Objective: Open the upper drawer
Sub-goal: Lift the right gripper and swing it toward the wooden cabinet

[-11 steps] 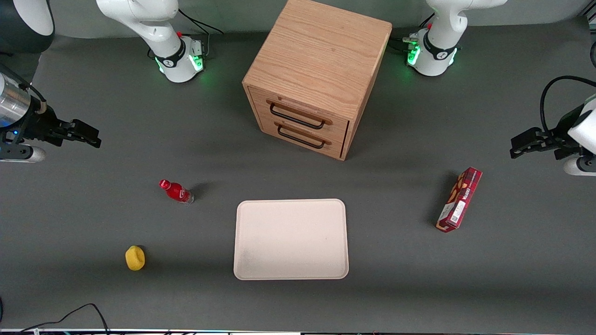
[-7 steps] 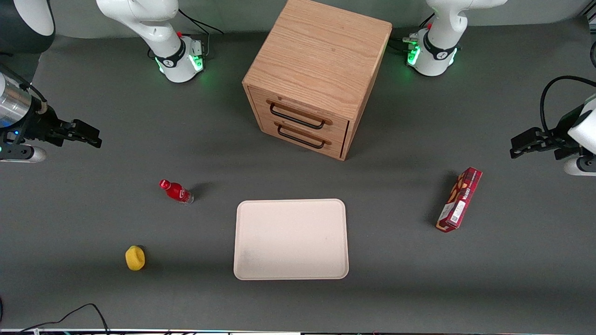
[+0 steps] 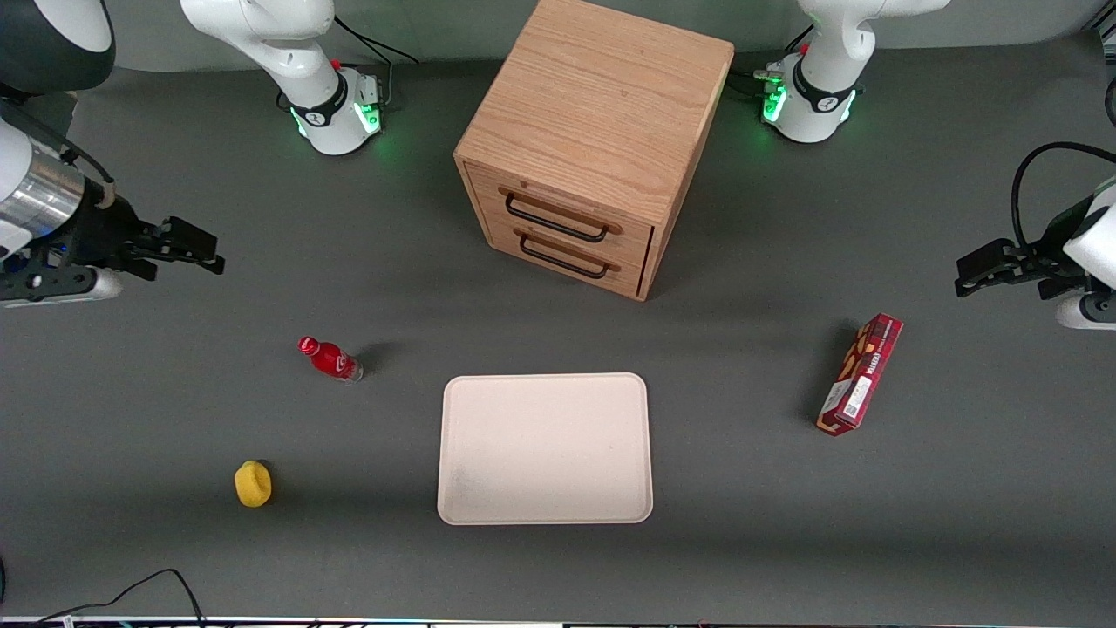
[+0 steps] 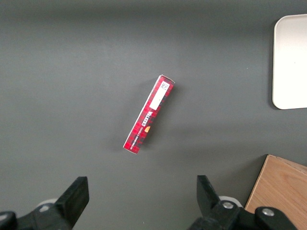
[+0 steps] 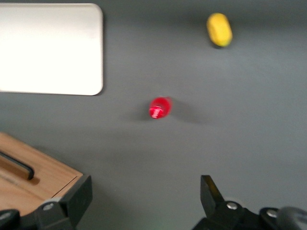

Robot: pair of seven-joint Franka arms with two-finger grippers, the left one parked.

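Oak drawers both shut, pincer well away from them.
Pincer [image 3: 202, 253], fingers apart and empty, hovers over the bench [image 3: 261, 174] at nine o'clock; upper drawer [image 3: 558, 214] sits mid-bench at twelve, untouched. Reach, grasp, pull all remain.

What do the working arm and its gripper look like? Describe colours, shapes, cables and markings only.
The working arm has glossy white rounded shells, black joint bands, a red dot and a green-lit base with black cables. Near the wrist it carries a shiny silver cylinder and a black cable. Its gripper is matte black and angular, with two blocky fingers.
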